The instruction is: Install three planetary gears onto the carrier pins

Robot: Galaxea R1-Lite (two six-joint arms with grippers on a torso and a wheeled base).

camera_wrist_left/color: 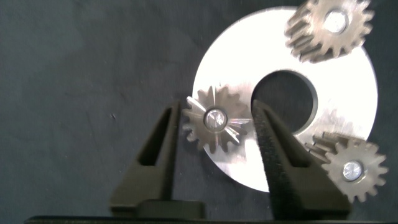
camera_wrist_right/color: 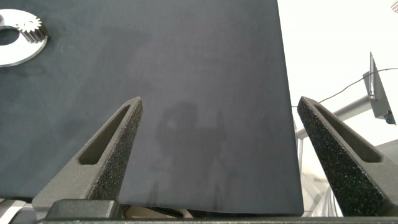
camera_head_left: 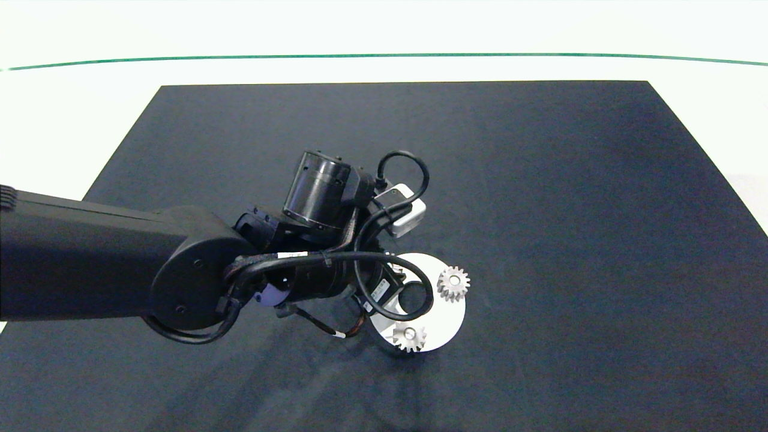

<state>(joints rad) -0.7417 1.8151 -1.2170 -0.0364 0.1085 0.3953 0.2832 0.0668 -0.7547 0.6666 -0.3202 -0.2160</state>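
From here my left gripper point(camera_wrist_left/color: 214, 118) straddles, fingers parted, the third small silver-grey metal spur gear point(camera_wrist_left/color: 214, 121) seated near the flat white disc's point(camera_wrist_left/color: 348, 87) rim, my arm hiding it overhead.

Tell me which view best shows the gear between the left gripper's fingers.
Left wrist view: the third gear sits on its pin on the white disc, between the left gripper fingers. Head view hides it under the arm; right wrist view shows only the disc's edge, with one gear.

Overhead head view, close left wrist view — shared white disc point(camera_head_left: 447, 318), perhaps right's too.
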